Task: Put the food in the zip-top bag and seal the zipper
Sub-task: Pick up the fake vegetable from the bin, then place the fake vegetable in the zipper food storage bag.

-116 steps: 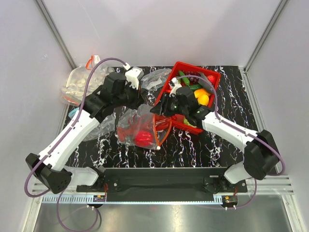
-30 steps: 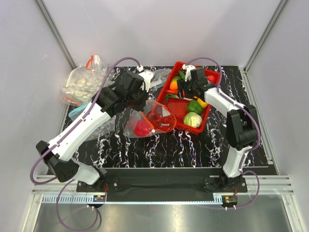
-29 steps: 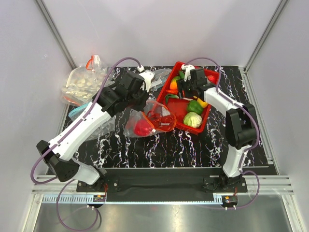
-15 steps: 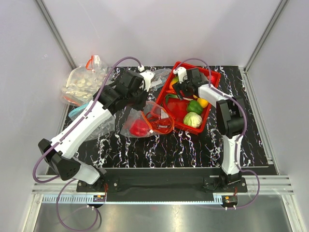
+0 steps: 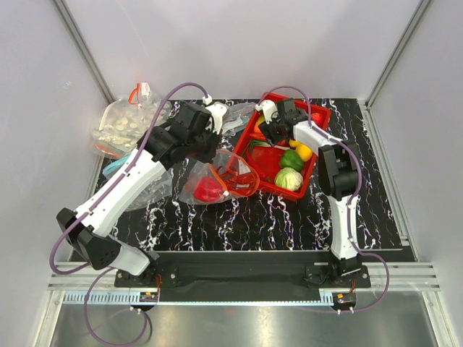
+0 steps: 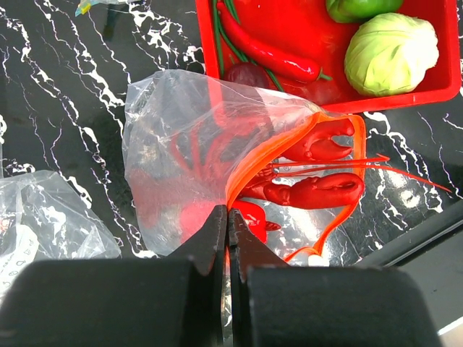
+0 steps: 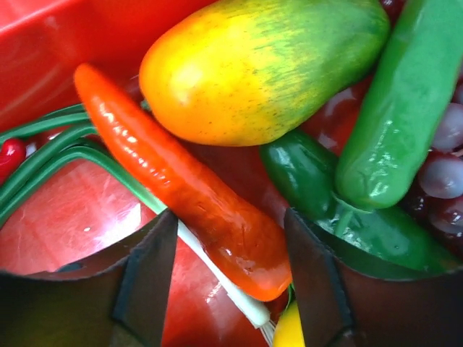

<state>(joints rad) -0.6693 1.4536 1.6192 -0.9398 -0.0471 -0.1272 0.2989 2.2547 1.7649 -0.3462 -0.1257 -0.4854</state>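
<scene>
The zip-top bag (image 5: pixel 217 177) lies left of the red tray (image 5: pixel 317 116), mouth open toward it. My left gripper (image 5: pixel 211 157) is shut on the bag's red-orange zipper (image 6: pixel 239 184) at the upper mouth edge. A red lobster (image 6: pixel 311 191) lies inside the bag, with another red piece under it. My right gripper (image 5: pixel 269 132) is down in the tray's far left corner. In the right wrist view it (image 7: pixel 228 246) is open, one finger on each side of the orange carrot (image 7: pixel 188 195), and not closed on it.
The tray also holds a yellow-green mango (image 7: pixel 268 65), a green cucumber (image 7: pixel 391 108), a green pepper (image 7: pixel 307 177), grapes (image 7: pixel 441 173), a red chili (image 6: pixel 268 54) and a cabbage (image 6: pixel 391 50). A bag of pale round pieces (image 5: pixel 119 126) and other clear bags (image 5: pixel 235 116) lie at the back left.
My right gripper has moved right and down into the tray and now straddles the carrot. My left gripper keeps its hold on the zipper; the bag shifted slightly.
</scene>
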